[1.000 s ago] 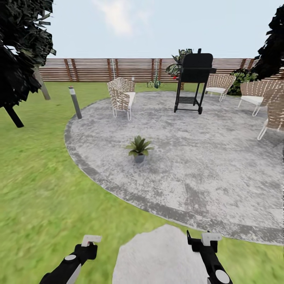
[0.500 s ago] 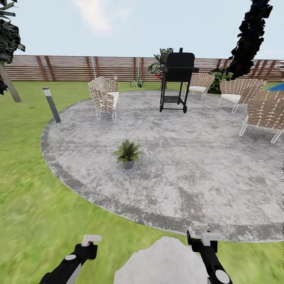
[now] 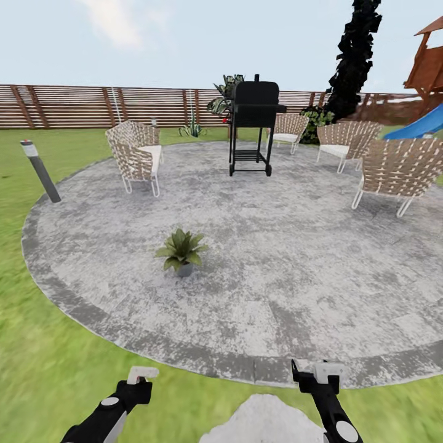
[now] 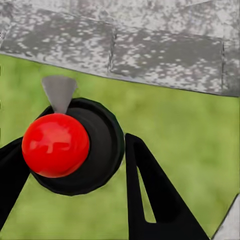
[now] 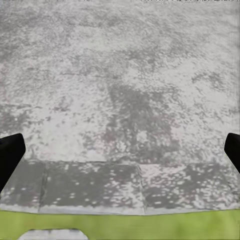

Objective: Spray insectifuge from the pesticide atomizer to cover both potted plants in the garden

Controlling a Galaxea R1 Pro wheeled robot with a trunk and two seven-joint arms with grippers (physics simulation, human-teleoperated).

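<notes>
Pesticide atomizer: a round dark body with a red knob and a grey pointed tip [image 4: 70,150] sits between the left gripper's fingers. I take this to be the sprayer's head seen end-on.
Left gripper [image 3: 140,383]: closed around that object, as far as the wrist view shows. It hangs low and near over the lawn [image 3: 37,363], just short of the patio's edge.
Right gripper [image 3: 314,378]: jaws spread wide and holding nothing, near the patio's near rim.
Potted plant [image 3: 181,251]: one green rosette in a grey pot, upright on the patio's left half, well ahead of both grippers.
Second plant: cannot be picked out here.
Patio [image 3: 295,264]: round grey stone, with a black grill [image 3: 252,117] at its far side and woven chairs [image 3: 136,157] around it.
Surroundings: a pale stepping stone [image 3: 264,424] lies nearest, and a slatted fence [image 3: 92,106] runs along the far edge.
Progress: pickup looks done. Spraying is not begun, since the plant is well out of reach. Both plants remain, and the approach comes first.
Head view: gives the plant's place and the layout, but the sprayer is hard to tell from the dark gripper there.
Left wrist view: shows the grasp closely.
Right wrist view: shows the parted fingers above the border stones.
</notes>
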